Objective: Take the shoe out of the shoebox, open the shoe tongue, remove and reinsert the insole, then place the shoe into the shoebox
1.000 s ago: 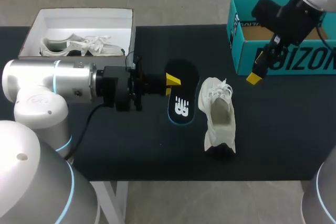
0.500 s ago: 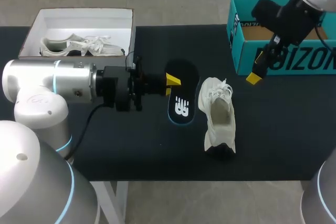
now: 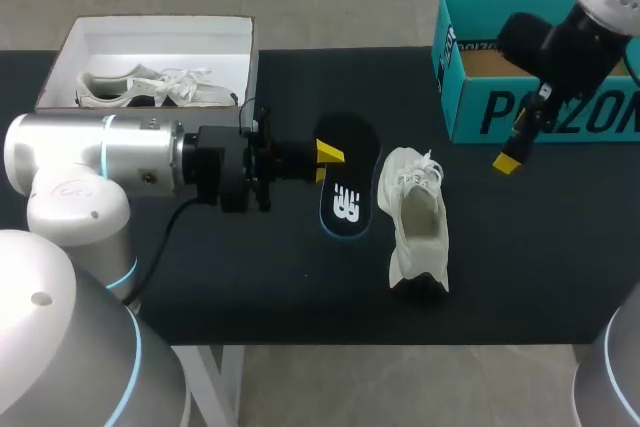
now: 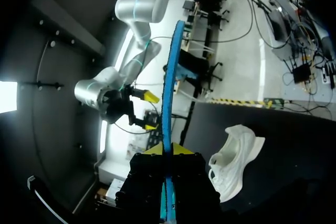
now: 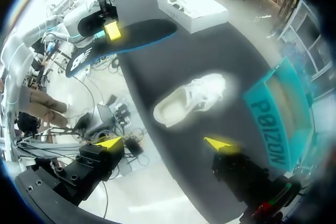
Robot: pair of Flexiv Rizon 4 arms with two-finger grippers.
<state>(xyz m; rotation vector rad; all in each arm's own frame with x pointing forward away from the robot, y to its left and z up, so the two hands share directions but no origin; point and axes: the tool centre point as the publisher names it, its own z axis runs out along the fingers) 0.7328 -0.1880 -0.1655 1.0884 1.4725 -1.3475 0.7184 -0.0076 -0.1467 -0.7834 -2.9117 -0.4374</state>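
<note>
- Insole [image 3: 347, 192]: clamped edgewise between closed fingers of left gripper [image 3: 328, 159], over table [image 3: 550, 247] middle.
- Shoe [image 3: 415, 222]: just beside insole, toward right edge; long axis far-to-near; both grippers about equally near.
- Right gripper [image 5: 165, 142]: fingers wide apart, empty, by shoebox [image 3: 540, 112].

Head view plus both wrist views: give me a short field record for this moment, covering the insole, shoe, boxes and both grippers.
insole: black insole out of the shoe, gripped at its edge by the left gripper
shoe: white shoe sole down on the table, apart from both grippers
right gripper: right gripper open and empty, above the table near the teal shoebox
teal shoebox: open; the part of its inside that shows holds no shoe
other: white box at far left holds a second shoe
stage: insole removed, not yet reinserted
</note>
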